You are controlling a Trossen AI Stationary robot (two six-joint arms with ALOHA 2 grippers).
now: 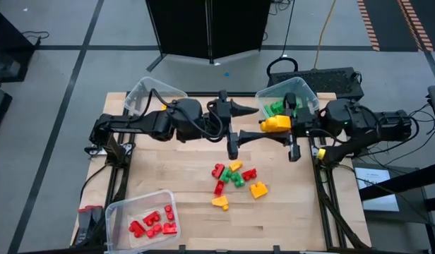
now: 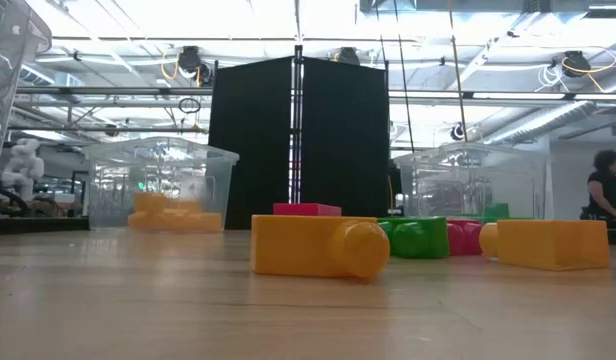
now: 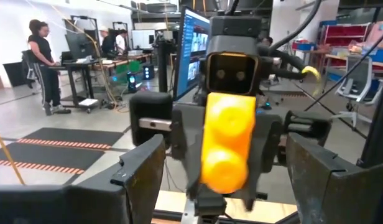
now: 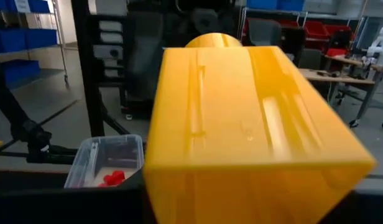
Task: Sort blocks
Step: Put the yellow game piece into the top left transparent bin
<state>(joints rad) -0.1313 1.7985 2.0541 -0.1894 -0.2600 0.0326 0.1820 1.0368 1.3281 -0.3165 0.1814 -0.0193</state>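
A yellow block (image 1: 277, 123) is held in the right gripper (image 1: 274, 124), clamped between its fingers and lifted above the table (image 1: 189, 176). In the right wrist view this block (image 4: 247, 137) fills most of the picture, its smooth long side turned to the camera. In the left wrist view the same block (image 3: 227, 140) is seen end on, studs facing, with the right arm behind it.

The left gripper (image 1: 247, 109) faces the right one near the far middle of the table. Its fingers (image 3: 142, 171) are spread wide on either side of the yellow block, and nothing is held between them; the block lies just ahead of the gap, apart from both fingers.

The loose blocks (image 1: 235, 180), red, yellow and green, lie in a small heap on the table, nearer the front than the two grippers. Red blocks (image 1: 152, 222) are gathered in the bin at the front left (image 1: 122, 212). Green blocks (image 1: 277, 107) are seen in the bin at the far right (image 1: 270, 92), just behind the right gripper. Another bin at the far left (image 1: 136, 95) is partly covered by the left arm; in the low view yellow blocks (image 2: 173, 215) are seen inside a bin there.
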